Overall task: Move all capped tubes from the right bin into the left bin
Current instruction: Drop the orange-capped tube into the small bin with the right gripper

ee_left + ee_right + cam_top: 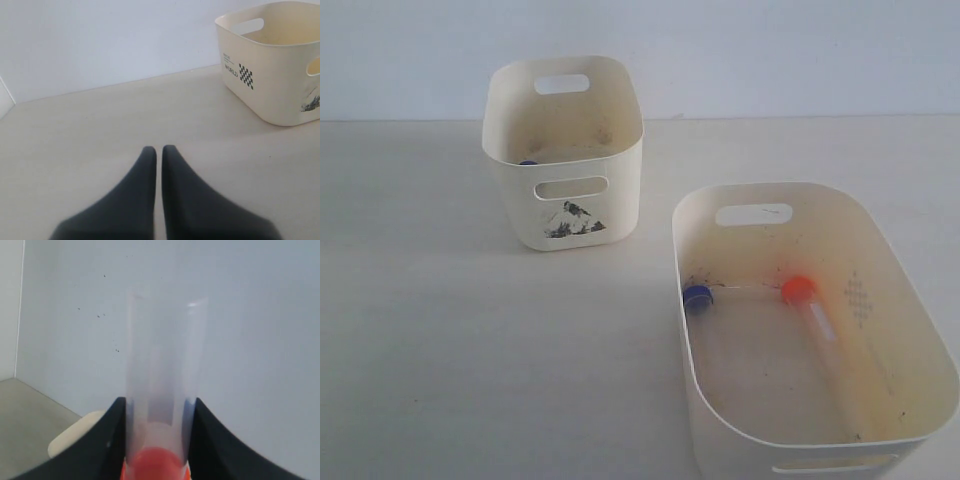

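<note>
My right gripper is shut on a clear tube with an orange-red cap, which stands up between the black fingers against a pale wall. In the exterior view neither gripper shows. The wide right bin holds a blue-capped tube along its far wall and an orange-capped tube lying lengthwise. A blue cap peeks out inside the narrow left bin. My left gripper is shut and empty above the table, with the left bin off to one side.
A cream rim shows beside the right gripper's finger; which bin it is I cannot tell. The beige table spreads around both bins, and a pale wall stands behind them.
</note>
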